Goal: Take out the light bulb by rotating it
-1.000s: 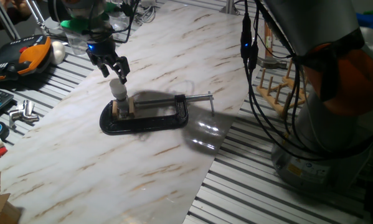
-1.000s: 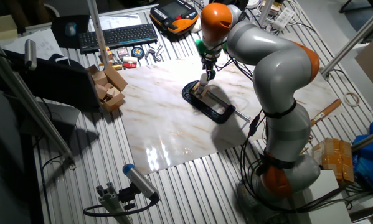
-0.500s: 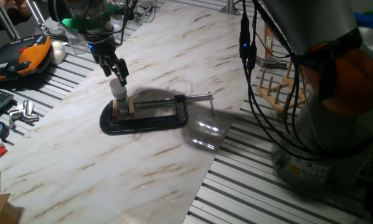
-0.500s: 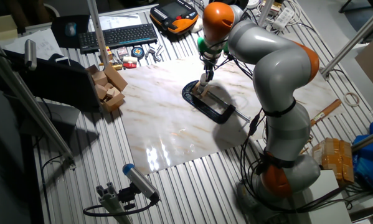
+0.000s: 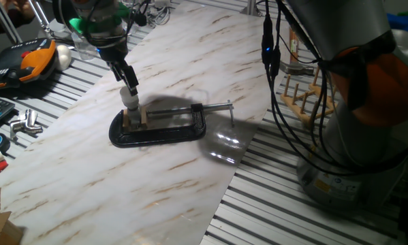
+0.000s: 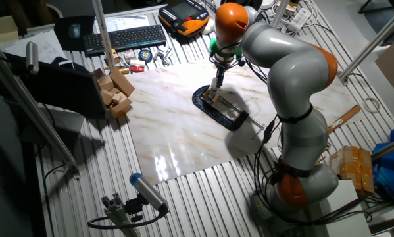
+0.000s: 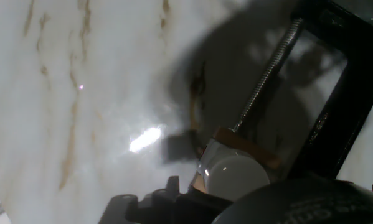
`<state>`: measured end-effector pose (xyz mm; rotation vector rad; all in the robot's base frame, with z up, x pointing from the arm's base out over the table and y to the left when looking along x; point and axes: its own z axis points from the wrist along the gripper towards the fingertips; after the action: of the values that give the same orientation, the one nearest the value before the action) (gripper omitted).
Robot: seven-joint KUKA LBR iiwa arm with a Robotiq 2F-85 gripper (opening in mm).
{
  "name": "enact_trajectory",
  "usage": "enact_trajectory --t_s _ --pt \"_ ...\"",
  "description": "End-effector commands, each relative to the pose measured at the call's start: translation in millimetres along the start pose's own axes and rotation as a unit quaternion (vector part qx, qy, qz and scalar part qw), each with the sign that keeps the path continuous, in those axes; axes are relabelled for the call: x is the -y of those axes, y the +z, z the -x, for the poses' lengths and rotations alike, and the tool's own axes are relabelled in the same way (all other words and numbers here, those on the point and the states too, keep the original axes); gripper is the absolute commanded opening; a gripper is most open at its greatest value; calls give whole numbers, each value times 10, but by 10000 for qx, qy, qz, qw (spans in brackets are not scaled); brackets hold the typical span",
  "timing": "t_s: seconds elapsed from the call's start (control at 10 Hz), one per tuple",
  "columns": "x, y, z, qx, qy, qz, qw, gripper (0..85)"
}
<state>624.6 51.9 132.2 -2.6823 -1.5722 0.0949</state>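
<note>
Pincer: black two-finger gripper open at small frosted white globe bulb
Bulb: upright in black C-clamp
Change: fingers were less spread above bulb a second ago

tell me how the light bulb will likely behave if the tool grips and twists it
The light bulb looks smooth and rounded, so the tool may slip on it. It is probably thin-walled and fragile, so squeeze gently. It stands upright between wooden blocks held in the black clamp, so the base should stay put while it turns.
</note>
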Motion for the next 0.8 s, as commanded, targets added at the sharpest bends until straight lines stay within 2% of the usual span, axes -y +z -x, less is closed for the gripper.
enact_trajectory --t_s 0.0,0.2,0.7 --pt "-2 1 -1 -162 3290 -128 9441 680" --pt "1 -10 -2 -70 3255 -46 9455 680" --pt "-6 -1 2 -104 3190 -15 9477 680"
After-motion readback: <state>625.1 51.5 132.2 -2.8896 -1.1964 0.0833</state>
